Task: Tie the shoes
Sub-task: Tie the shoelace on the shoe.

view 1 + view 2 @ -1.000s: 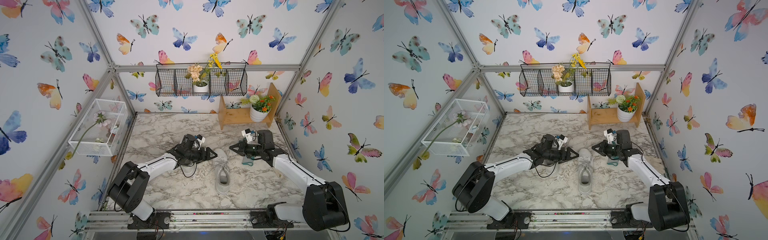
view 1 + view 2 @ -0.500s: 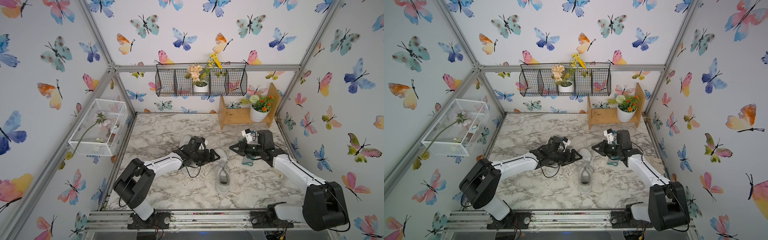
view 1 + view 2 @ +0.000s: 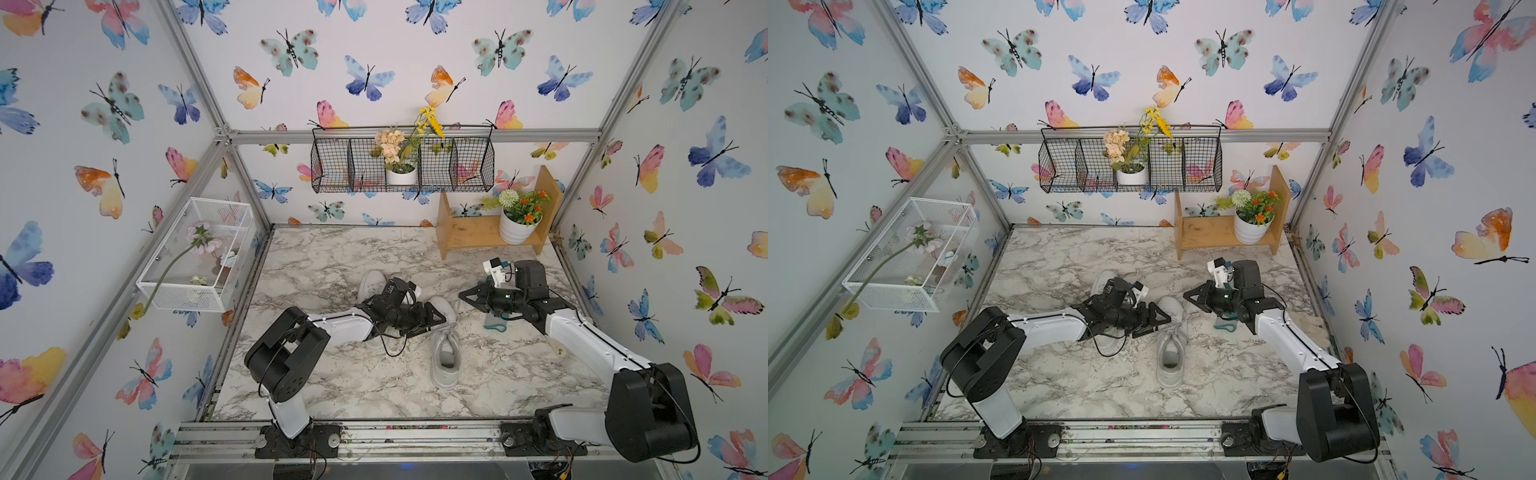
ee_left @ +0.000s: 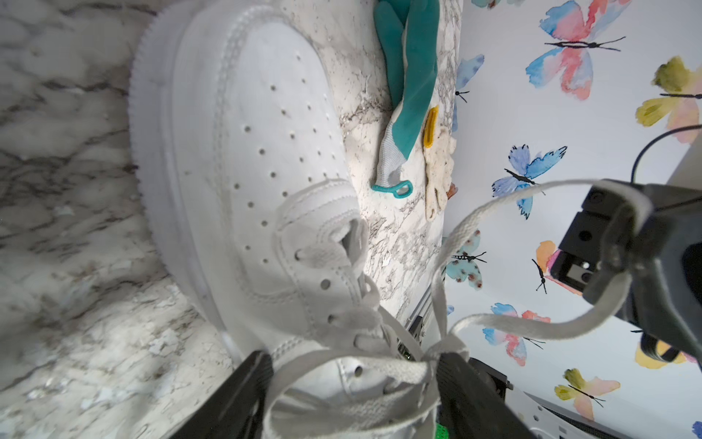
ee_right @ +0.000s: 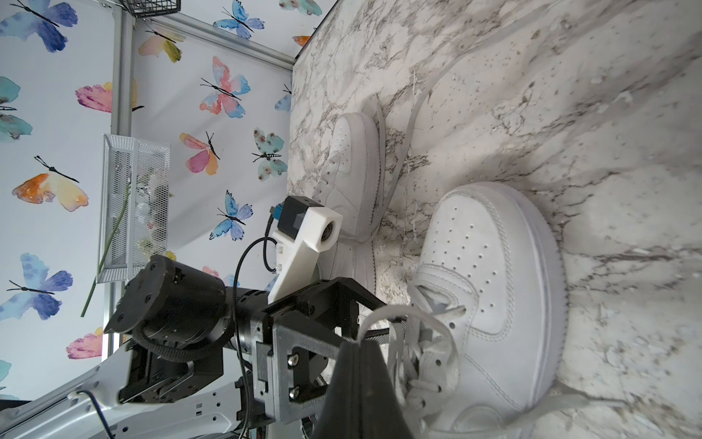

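One white shoe (image 3: 445,347) lies mid-table with its toe toward the back wall; it also shows in the left wrist view (image 4: 247,152). The other shoe (image 3: 371,282) lies behind my left arm. My left gripper (image 3: 436,318) stands open over the near shoe's laced part, and a band of white lace (image 4: 342,374) runs across the gap between its black fingers (image 4: 243,395). My right gripper (image 5: 359,342) is shut on a loop of that shoe's lace (image 5: 383,313) and holds it up off the shoe, to the right of the toe (image 3: 463,294).
A teal-green glove (image 3: 494,322) lies under my right arm, with a pale glove (image 3: 1308,328) beside it near the right wall. A wooden shelf (image 3: 465,239) with a potted plant stands at the back right. A white mesh basket (image 3: 199,253) hangs on the left wall.
My left arm has reached a little further to the right, over the near shoe's laces. The right arm has held still.
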`<state>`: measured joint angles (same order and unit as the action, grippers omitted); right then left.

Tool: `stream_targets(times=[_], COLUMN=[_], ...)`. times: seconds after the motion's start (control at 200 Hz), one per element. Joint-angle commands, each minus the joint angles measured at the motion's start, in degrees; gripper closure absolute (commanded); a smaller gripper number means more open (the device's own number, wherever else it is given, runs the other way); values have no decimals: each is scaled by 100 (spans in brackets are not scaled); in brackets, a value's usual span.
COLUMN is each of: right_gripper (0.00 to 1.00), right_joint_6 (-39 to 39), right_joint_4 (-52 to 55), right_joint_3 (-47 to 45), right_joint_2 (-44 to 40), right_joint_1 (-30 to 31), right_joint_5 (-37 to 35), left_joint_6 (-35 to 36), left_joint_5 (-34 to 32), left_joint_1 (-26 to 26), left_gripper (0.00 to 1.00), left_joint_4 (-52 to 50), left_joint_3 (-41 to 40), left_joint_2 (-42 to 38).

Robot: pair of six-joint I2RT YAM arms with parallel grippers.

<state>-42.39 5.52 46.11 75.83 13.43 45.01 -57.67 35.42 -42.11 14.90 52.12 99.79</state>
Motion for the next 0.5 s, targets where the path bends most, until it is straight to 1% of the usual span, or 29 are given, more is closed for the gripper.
stream_targets(times=[0.0, 0.11, 0.19, 0.285, 0.385, 0.496], right_gripper=[98, 98, 98, 98, 98, 98], right_joint_6=[46, 51, 68, 134, 252, 442], right_joint_4=[-51, -44, -17, 59, 229, 499], right_joint_3=[-67, -49, -40, -27, 20, 106], right_joint_2=[-119, -113, -112, -121, -142, -189], right_joint_1=[-25, -25, -24, -24, -23, -24], right_joint_5=[-2, -17, -37, -95, -221, -412], left_joint_6=[-70, -68, -39, 132, 307, 329], left_joint_5=[266, 273, 267, 58, -104, -161], left_joint_1=[-33, -34, -34, -34, -26, -26], left_gripper=[29, 34, 40, 48, 60, 80], left_joint_4=[201, 195, 174, -57, -302, -274], left_joint_3=[-85, -114, -110, -56, 0, -26], left_joint_2=[-296, -397, -450, -563, -603, -587])
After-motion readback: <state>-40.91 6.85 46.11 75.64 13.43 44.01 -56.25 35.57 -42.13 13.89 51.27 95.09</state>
